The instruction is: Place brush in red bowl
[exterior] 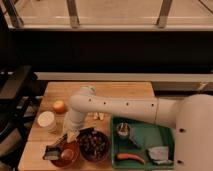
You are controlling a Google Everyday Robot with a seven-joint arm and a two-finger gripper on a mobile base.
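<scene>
One gripper (70,140) I see low over the red bowl (65,155) at the bench's (120,90) front left. The gripper's finger shows dark, above the bowl's rim. Whether the jaws hold the brush, I cannot tell; the arm hides where they would meet it.

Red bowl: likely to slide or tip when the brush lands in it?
Probably slides rather than tips: the red bowl looks low and wide. Likely light, so the gripper, just above it, could nudge it. It sits near the table edge.
</scene>
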